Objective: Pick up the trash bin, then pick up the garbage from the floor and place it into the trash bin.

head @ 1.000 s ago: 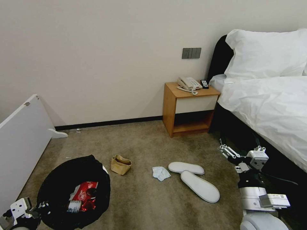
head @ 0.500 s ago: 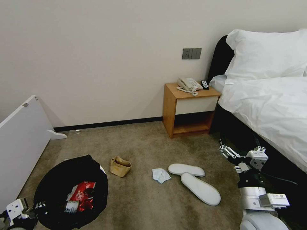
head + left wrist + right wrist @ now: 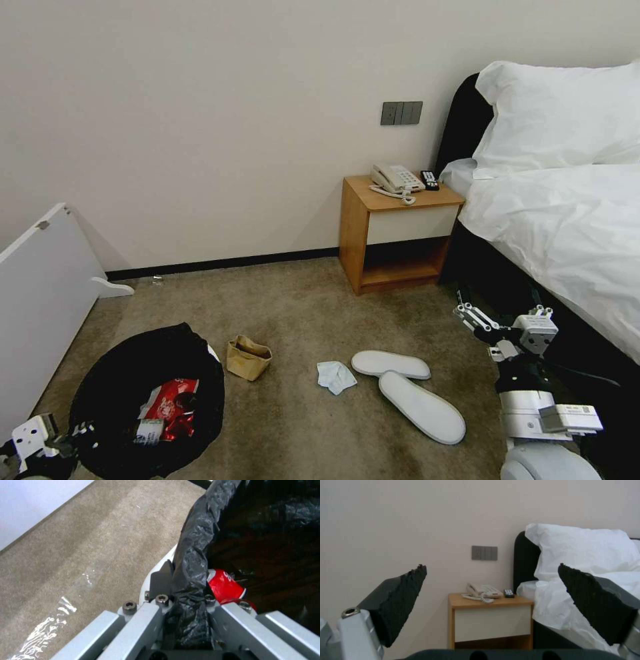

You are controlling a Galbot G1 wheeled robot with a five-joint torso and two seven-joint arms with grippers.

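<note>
My left hand (image 3: 186,597) stays clamped on the rim of the trash bin (image 3: 150,400), at the near left of the floor (image 3: 300,427), beside the white panel (image 3: 40,293). Since a second ago the whole head view has slid: the nightstand (image 3: 393,230), bed (image 3: 567,227) and wall switch (image 3: 401,113) sit slightly lower and further right, so the camera has moved while the litter lies as it did. The brown paper bag (image 3: 247,357) stands just beside the bin; the crumpled tissue (image 3: 335,377) lies near the two slippers (image 3: 407,390) in mid-floor, well apart from the bin. Inside the black liner (image 3: 196,555) the head view shows a red-white snack packet (image 3: 172,410). My left wrist view adds what that one cannot: the fingers (image 3: 161,580) pinching liner and white rim together, with a red can (image 3: 223,585) just inside. My right hand (image 3: 475,319) hangs at the bed's near edge; its wrist view shows the pads (image 3: 400,600) spread wide, holding nothing, facing the telephone (image 3: 483,591) on the nightstand.
</note>
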